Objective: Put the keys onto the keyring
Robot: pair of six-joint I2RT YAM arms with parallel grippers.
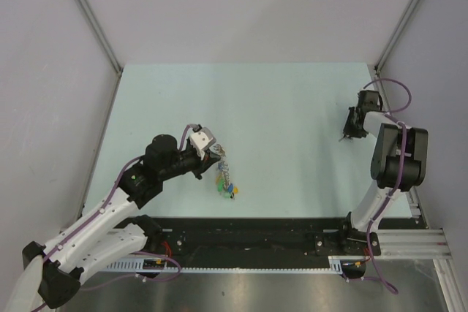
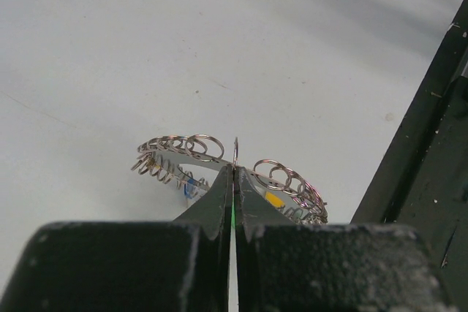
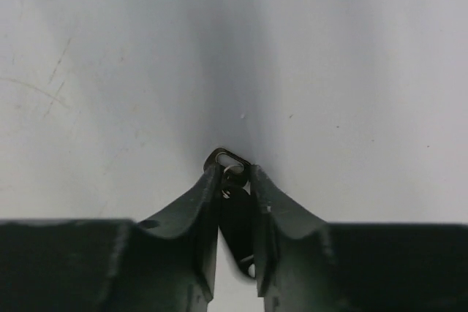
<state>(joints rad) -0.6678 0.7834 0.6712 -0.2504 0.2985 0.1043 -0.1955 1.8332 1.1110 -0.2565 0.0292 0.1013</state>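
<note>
My left gripper (image 1: 213, 153) is shut on the rim of the keyring (image 1: 224, 173), a grey coiled loop that hangs tilted from the fingertips above the table. In the left wrist view the gripper (image 2: 234, 170) pinches the keyring (image 2: 179, 147) at its top, and the coils spread to both sides. Keys with blue (image 2: 190, 185) and yellow (image 2: 274, 199) heads show under the coils; the coloured keys (image 1: 227, 190) lie at the ring's low end. My right gripper (image 1: 349, 134) is far right, closing on a black key (image 3: 235, 202) with a slotted head, just above the table.
The pale green table (image 1: 278, 107) is bordered by a black rail (image 1: 292, 235) at its near edge; the rail also shows in the left wrist view (image 2: 428, 151). Grey walls and metal posts enclose the table at the back and sides.
</note>
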